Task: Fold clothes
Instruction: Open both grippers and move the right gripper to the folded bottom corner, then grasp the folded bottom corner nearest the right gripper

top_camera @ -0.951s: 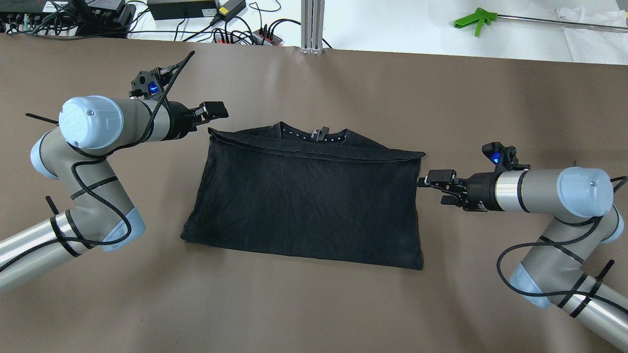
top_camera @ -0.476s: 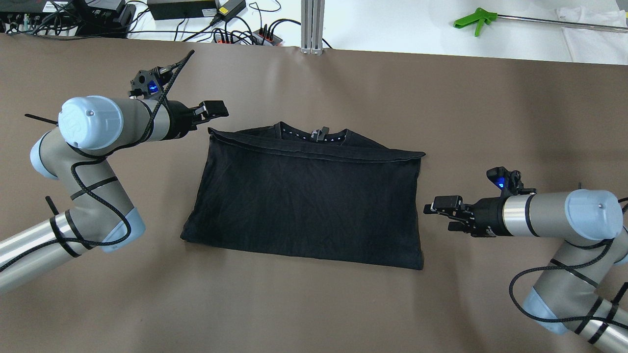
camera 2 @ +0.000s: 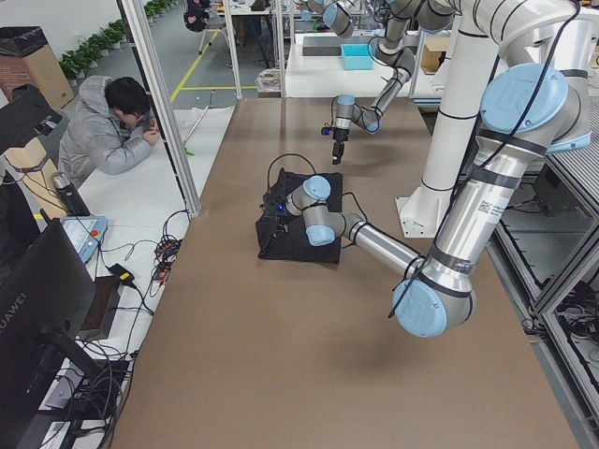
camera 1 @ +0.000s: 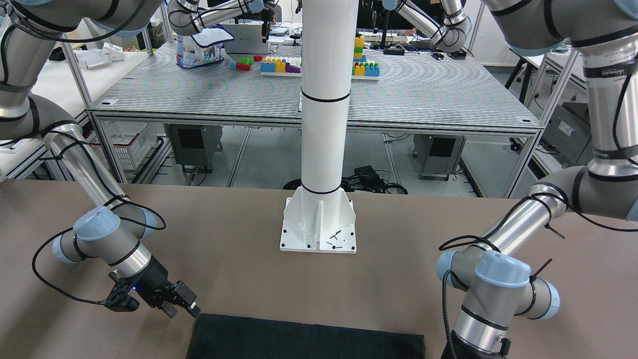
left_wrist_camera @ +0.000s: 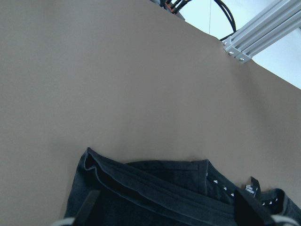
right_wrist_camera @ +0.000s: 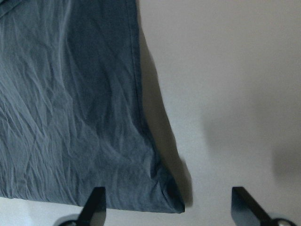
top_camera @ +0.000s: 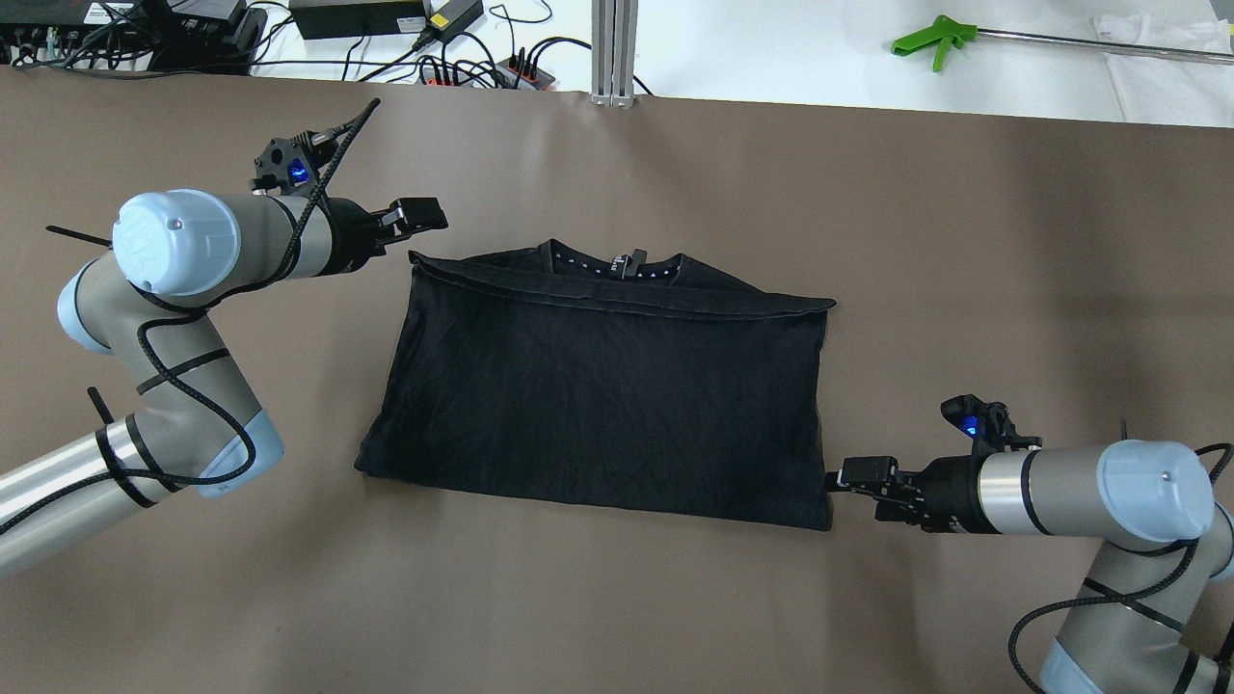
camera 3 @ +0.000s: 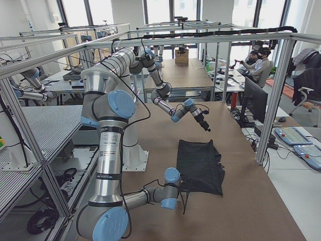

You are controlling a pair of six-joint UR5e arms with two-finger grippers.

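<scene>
a black t-shirt [top_camera: 598, 405] lies flat in the middle of a brown table [top_camera: 617, 598], folded into a rough rectangle. its collar [top_camera: 627, 265] peeks out along the far edge.

the right gripper [top_camera: 853, 479] sits low at the shirt's near right corner, its tip touching or just beside the fabric's edge. in the right wrist view its fingers [right_wrist_camera: 96, 200] are spread wide, and that corner lies between them, nearer one finger. nothing is gripped.

the left gripper [top_camera: 419, 217] hangs just beyond the shirt's far left corner, also spread and empty, with the corner and collar showing between its fingers in the left wrist view.

this looks like the lining-up step before another fold, with one fold apparently already made. the next move probably calls for the right gripper to come down over the corner and close on all its layers. thin cloth may let the bottom layer slip free.
</scene>
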